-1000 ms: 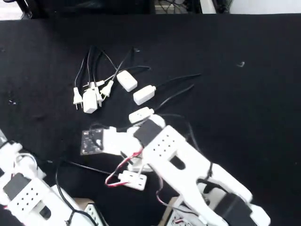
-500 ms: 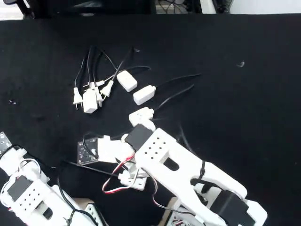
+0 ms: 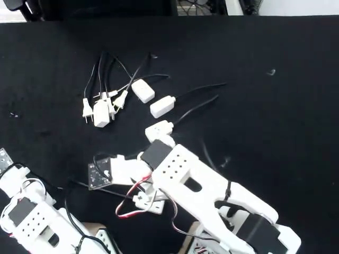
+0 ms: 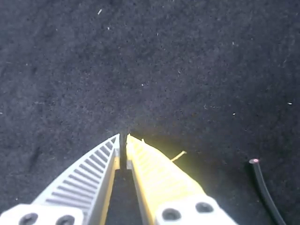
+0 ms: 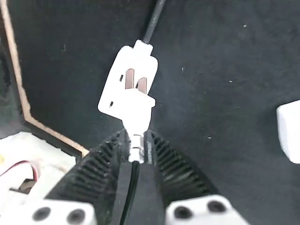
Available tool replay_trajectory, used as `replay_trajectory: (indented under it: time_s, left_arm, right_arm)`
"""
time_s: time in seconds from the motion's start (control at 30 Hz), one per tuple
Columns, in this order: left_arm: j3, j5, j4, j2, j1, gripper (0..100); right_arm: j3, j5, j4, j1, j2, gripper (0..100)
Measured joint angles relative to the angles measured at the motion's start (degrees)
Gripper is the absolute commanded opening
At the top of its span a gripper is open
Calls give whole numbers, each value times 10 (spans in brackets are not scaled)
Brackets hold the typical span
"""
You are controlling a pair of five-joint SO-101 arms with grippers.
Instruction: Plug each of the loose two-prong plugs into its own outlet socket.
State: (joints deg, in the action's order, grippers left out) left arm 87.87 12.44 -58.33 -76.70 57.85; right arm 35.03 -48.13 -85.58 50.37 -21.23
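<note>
Right jaws clamped on a white plug (image 5: 137, 123) (touching a corded socket (image 5: 129, 84)), left jaws together over the black bench (image 4: 187, 70)

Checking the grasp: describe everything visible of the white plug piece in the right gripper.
The white plug piece is plastic: a blocky body showing two copper-coloured blades side by side, and a narrower neck pinched between the right gripper's black ribbed fingers. A black cable leaves its far end. It lies over the black table; contact is unclear.
</note>
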Motion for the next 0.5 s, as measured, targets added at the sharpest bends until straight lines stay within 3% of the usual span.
replay_trajectory:
  time_s: [0.2, 0.37, 0.5]
  left_arm:
    - [11, 0, 4, 0, -4, 30]
    - [17, 0, 4, 0, -41, 30]
    - [17, 0, 4, 0, -54, 30]
  right_arm:
    - [-21, 9, -28, -27, -11, 11]
    - [-21, 24, 47, -185, -50, 20]
    - [-21, 82, 120, -278, -16, 138]
